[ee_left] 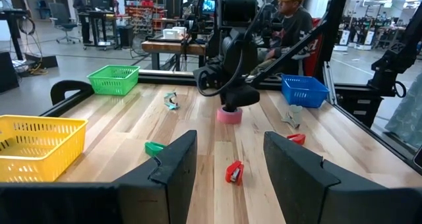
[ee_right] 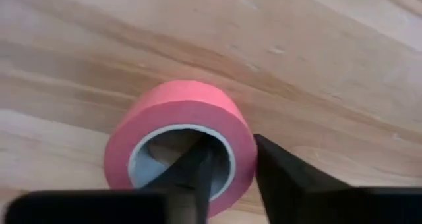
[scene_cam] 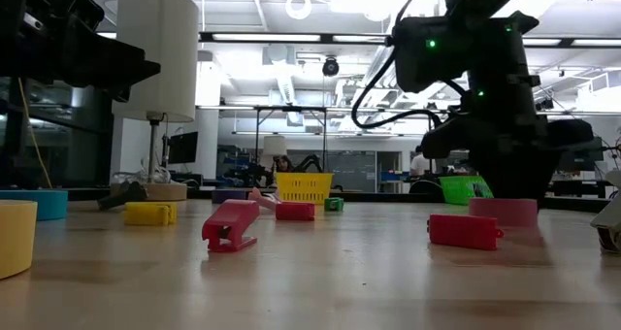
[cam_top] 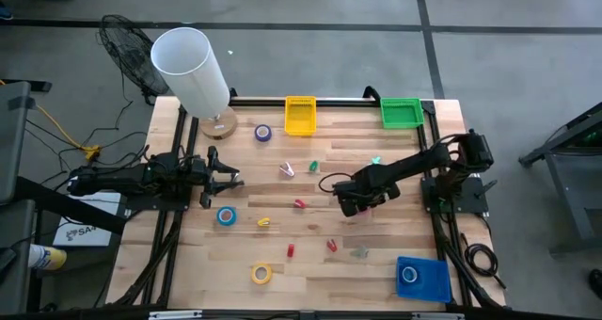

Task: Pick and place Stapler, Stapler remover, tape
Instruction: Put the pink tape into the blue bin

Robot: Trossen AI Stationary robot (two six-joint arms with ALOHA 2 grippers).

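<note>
A pink tape roll (ee_right: 173, 104) lies flat on the table right of centre, also visible in the left wrist view (ee_left: 229, 116) and the low view (scene_cam: 503, 212). My right gripper (ee_right: 231, 143) stands over it (cam_top: 362, 204), pointing down and closing, with its fingers either side of the roll's wall. Purple tape (cam_top: 262, 132), blue tape (cam_top: 226, 216) and yellow tape (cam_top: 261, 274) lie flat elsewhere, and another roll (cam_top: 409, 275) sits in the blue basket. My left gripper (cam_top: 230, 179) waits open at the table's left (ee_left: 231, 145). My right gripper comes at the pink tape from above, one finger (ee_right: 194, 171) down in the hollow core and the other finger (ee_right: 283, 174) outside. The outer finger lies against the roll's outer wall (ee_right: 245, 145). A thin dark gap shows between the inner finger and the core. The roll rests flat on the table.
Small red (cam_top: 299, 204), green (cam_top: 313, 166), yellow (cam_top: 264, 223), teal (cam_top: 376, 160) and grey (cam_top: 359, 252) pieces are scattered mid-table. A yellow basket (cam_top: 300, 115) and a green basket (cam_top: 402, 112) stand at the far edge, a blue basket (cam_top: 435, 284) near right, and a lamp (cam_top: 193, 71) far left.
</note>
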